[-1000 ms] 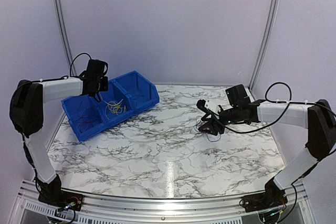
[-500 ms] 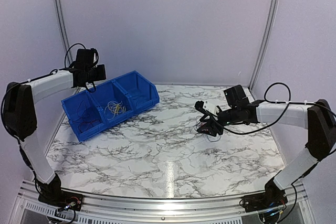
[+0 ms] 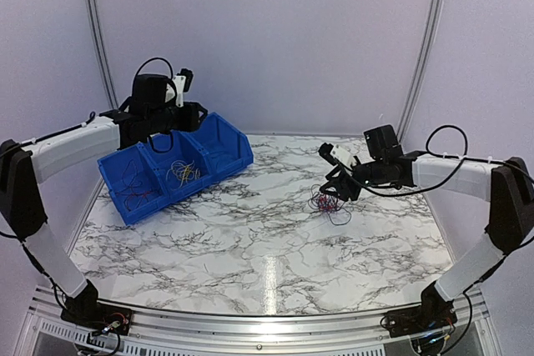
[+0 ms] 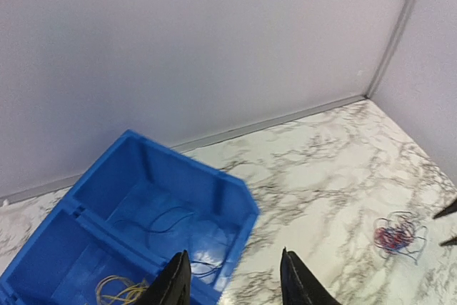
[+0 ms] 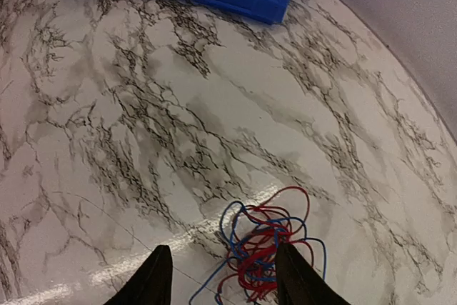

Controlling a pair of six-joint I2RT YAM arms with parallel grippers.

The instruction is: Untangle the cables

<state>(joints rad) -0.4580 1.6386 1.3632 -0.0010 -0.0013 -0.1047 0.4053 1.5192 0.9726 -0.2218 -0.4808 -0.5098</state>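
Cables [image 5: 268, 244] — a red-blue tangle — lie just below the right claw [image 5: 223, 248], half open, holding nothing.

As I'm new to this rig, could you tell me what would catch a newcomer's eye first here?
The bright blue bin stands out at the far left of the marble table, with yellow wires in its middle compartment. Right of centre, a red-and-blue tangle lies on the marble just ahead of the open right tool.
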